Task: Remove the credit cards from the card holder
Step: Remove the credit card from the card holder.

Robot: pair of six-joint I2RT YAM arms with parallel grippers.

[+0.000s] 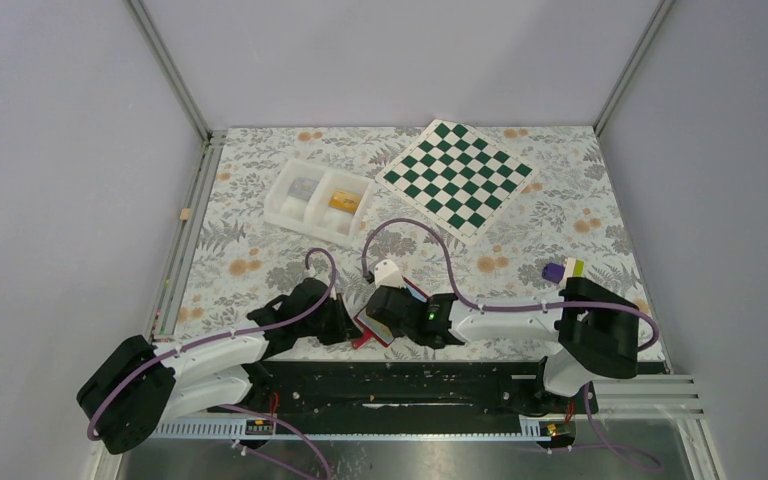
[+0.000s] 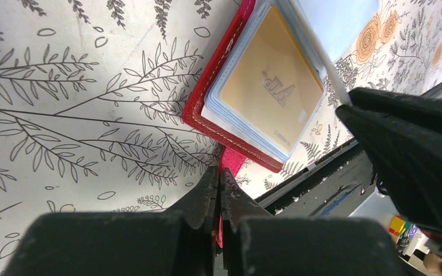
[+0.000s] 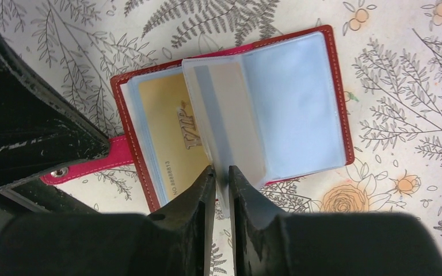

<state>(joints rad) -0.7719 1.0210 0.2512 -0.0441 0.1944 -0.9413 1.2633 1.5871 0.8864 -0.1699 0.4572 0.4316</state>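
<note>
At the near edge of the tabletop, between the two arms, the card holder lies open with its pale-blue inside up. One orange-yellow credit card shows in the pockets on the tab side. A second shows dimly through a clear sleeve that stands raised off the stack.

The left jaws are pressed together on the red tab. The right jaws stand a narrow gap apart with the raised sleeve's edge between them; whether they actually bear on it I cannot tell.

The main risk is that the right jaws have plastic and not a card. A pull from there would likely lift or fold the whole holder, or strain the sleeve at its seam, and the card would stay inside. The tab is a slim anchor, so a hard tug could slide it out of the left jaws and let the holder skate.

The holder sits just beside the black rail at the near edge, so any drag nearward could take it off the tabletop. The two wrists crowd each other, leaving little room sideways. Farther off the cloth is open, with the white tray and chessboard nearly touching at their corners.
</note>
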